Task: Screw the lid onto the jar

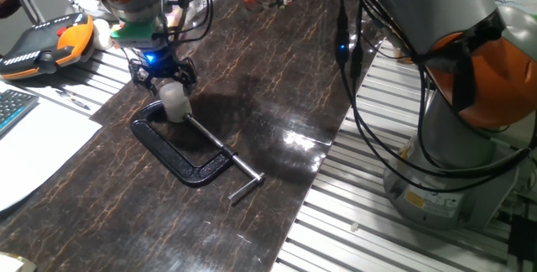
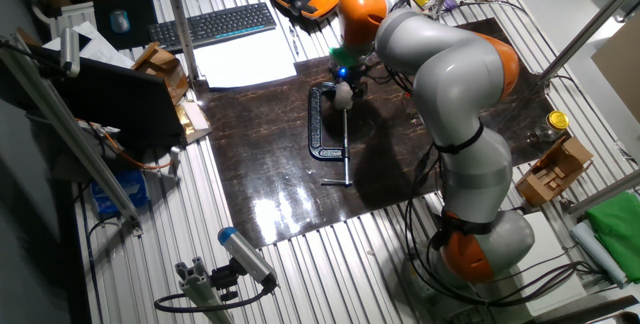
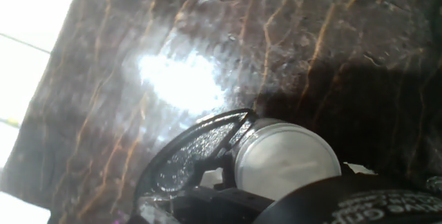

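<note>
The jar [image 1: 177, 109] is a small whitish cylinder standing inside the throat of the black C-clamp [image 1: 180, 159] on the dark mat. The pale lid [image 3: 286, 158] sits on top of it; I cannot make out the seam between them. My gripper [image 1: 169, 84] hangs straight down over the jar, its black fingers [image 3: 207, 179] open on both sides of the lid. From the other fixed view the gripper [image 2: 343, 80] and the jar [image 2: 343, 95] show at the clamp's far end [image 2: 318, 124]. The jar's body is hidden in the hand view.
The clamp's screw bar [image 1: 243, 184] points toward the mat's near edge. An orange teach pendant [image 1: 46, 41], a keyboard [image 2: 210, 26] and white paper [image 1: 33, 154] lie left of the mat. A clear jar with a gold lid [image 2: 557, 122] stands far right.
</note>
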Robot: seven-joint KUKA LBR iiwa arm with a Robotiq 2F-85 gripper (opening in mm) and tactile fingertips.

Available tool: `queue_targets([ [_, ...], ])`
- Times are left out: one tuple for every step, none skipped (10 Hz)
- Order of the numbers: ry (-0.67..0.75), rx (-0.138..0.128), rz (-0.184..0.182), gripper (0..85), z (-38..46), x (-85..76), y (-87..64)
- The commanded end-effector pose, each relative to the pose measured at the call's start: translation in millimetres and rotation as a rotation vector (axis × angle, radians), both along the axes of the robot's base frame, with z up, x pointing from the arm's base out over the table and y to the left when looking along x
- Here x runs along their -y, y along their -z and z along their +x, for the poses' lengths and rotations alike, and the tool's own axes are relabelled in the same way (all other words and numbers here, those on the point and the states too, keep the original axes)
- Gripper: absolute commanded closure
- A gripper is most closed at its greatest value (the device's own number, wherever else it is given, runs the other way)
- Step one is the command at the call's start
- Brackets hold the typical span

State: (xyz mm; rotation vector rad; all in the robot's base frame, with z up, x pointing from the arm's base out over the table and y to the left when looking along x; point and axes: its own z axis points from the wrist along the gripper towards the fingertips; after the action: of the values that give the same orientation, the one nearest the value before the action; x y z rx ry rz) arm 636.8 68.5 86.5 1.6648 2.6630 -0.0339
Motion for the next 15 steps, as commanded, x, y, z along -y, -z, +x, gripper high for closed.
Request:
queue_targets([
  [-1.069, 0.0, 0.0, 2.3, 0.1, -0.1, -0.1],
  [-1.087, -0.001, -0.007, 2.7, 0.0, 0.1, -0.2],
  [-1.101, -0.001, -0.009, 2.7, -0.4, 0.2, -0.9],
  [-1.107, -0.001, -0.009, 3.0, -0.7, 0.2, -1.2],
  [-1.109, -0.001, -0.012, 3.3, -1.0, 0.5, -1.5],
  [-1.117, -0.001, -0.021, 3.3, -1.5, 0.8, -1.4],
  [-1.121, 0.0, -0.025, 3.3, -1.7, 1.1, -1.0],
  [-1.125, 0.001, -0.03, 3.3, -1.8, 1.2, -1.0],
  [-1.135, 0.005, -0.033, 3.3, -1.8, 1.5, -1.2],
  [-1.154, 0.007, -0.034, 3.3, -2.0, 1.7, -1.3],
  [-1.171, 0.013, -0.033, 3.3, -2.2, 1.5, -1.3],
  [-1.189, 0.023, -0.031, 4.0, -2.6, 1.4, -1.6],
  [-1.208, 0.03, -0.035, 4.3, -3.0, 1.3, -1.7],
  [-1.226, 0.032, -0.035, 4.7, -3.5, 1.4, -1.8],
  [-1.235, 0.034, -0.031, 5.0, -4.0, 1.8, -1.8],
])
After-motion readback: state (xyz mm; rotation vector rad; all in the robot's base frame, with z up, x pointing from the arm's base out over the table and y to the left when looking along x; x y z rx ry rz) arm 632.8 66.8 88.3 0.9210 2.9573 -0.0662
